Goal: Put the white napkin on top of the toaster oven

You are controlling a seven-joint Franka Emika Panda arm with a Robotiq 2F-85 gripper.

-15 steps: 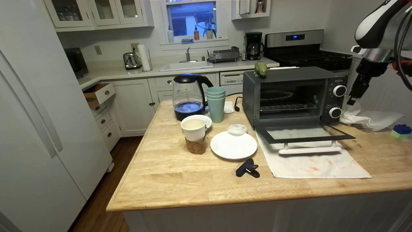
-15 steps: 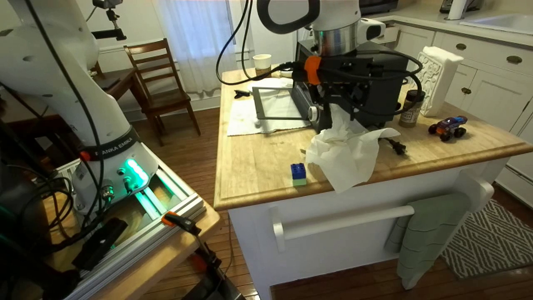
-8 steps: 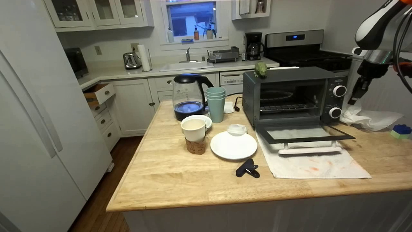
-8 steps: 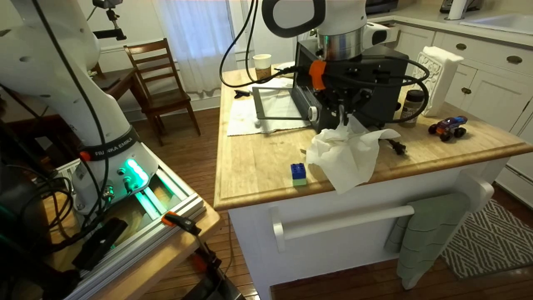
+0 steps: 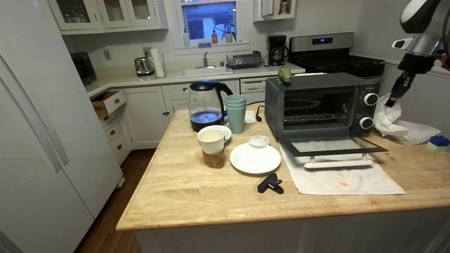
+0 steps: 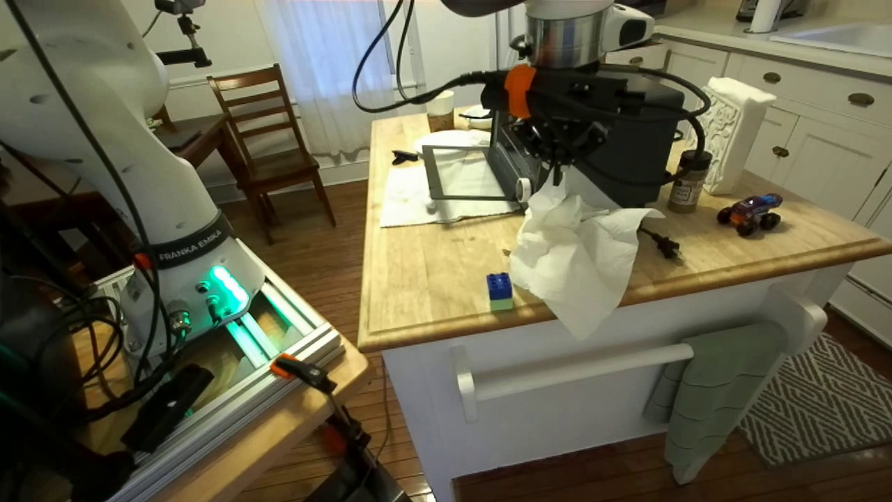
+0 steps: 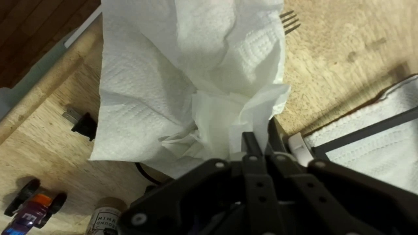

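This looked like a home kitchen. A white fridge (image 5: 38,116) stood on the left and a sink (image 5: 204,73) sat beneath the far window (image 5: 209,19). Cupboards (image 5: 110,15) hung far left; a stove (image 5: 330,56) stood far right.

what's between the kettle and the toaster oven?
In an exterior view: stacked teal cups, something white partly hidden behind them, then a black cord beside the toaster oven.

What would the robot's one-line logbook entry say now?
gripper: pinching white napkin | napkin: beside toaster oven, not on top | oven door: open
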